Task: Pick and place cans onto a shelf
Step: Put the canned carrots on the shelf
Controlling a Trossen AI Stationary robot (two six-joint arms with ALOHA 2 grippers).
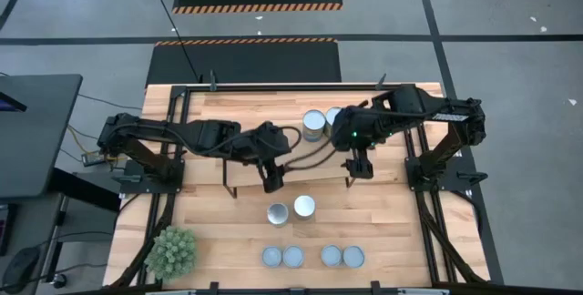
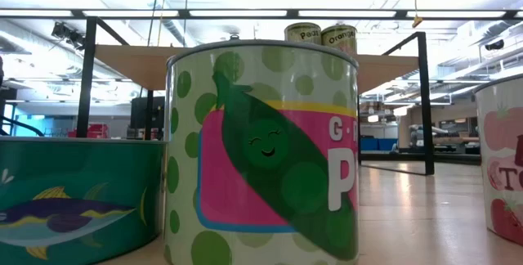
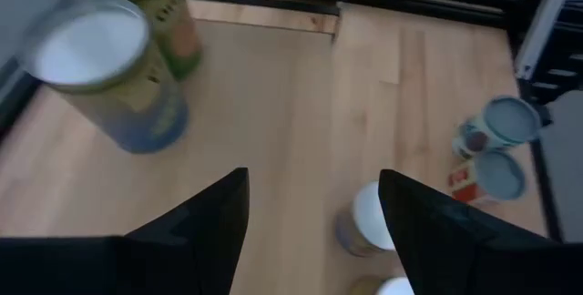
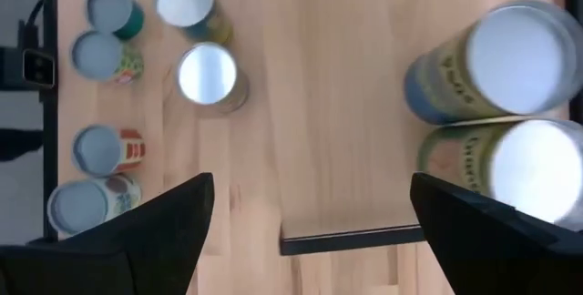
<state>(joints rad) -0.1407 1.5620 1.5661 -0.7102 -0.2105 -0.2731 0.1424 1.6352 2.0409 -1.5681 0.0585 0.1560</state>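
Two tall cans with silver-white tops (image 1: 313, 124) (image 1: 333, 117) stand upright on the shelf (image 1: 314, 173), a light board on black rod legs. Two more tall cans (image 1: 278, 213) (image 1: 303, 206) stand on the table in front of it. Several smaller bluish-grey-topped cans (image 1: 271, 257) (image 1: 352, 257) stand in a row near the table's near edge. My left gripper (image 1: 271, 180) hangs open and empty over the shelf's near edge (image 3: 314, 231). My right gripper (image 1: 358, 164) hangs open and empty over the shelf's near right part (image 4: 314, 231).
A spiky green plant ball (image 1: 172, 251) sits at the table's near left corner. In the low view a pea-label can (image 2: 261, 146) fills the foreground, between a fish-label can (image 2: 73, 191) and a tomato-label can (image 2: 502, 167). Bare board lies on the shelf's left part (image 1: 255, 113).
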